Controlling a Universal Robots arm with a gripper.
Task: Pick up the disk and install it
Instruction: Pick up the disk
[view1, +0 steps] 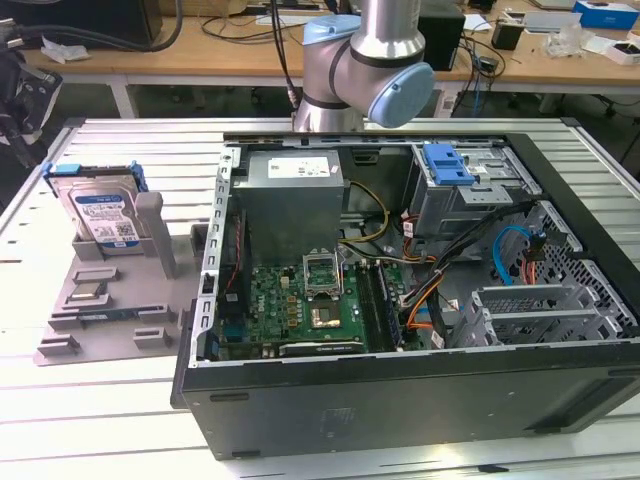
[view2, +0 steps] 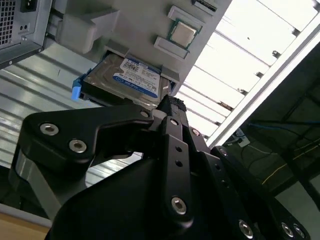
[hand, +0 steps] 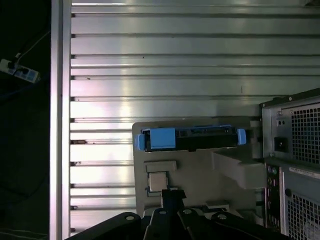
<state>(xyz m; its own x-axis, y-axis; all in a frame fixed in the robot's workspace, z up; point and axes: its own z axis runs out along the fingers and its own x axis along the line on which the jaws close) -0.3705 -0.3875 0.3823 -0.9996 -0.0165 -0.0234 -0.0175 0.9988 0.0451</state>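
The disk (view1: 100, 212) stands on edge in a grey holder (view1: 110, 310) on the counter (view1: 130, 400), untouched; the gripper (view2: 170, 107), its fingers closed, hangs nearby and should, I judge, meet the flat faces squarely.

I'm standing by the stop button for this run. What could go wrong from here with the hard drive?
The hard drive stands on edge in the grey holder beside an upright post; an off-centre grasp might bump the post or jam the drive in its slot. Loose cables cross the open computer case near the drive cage, so they might snag the drive going in.
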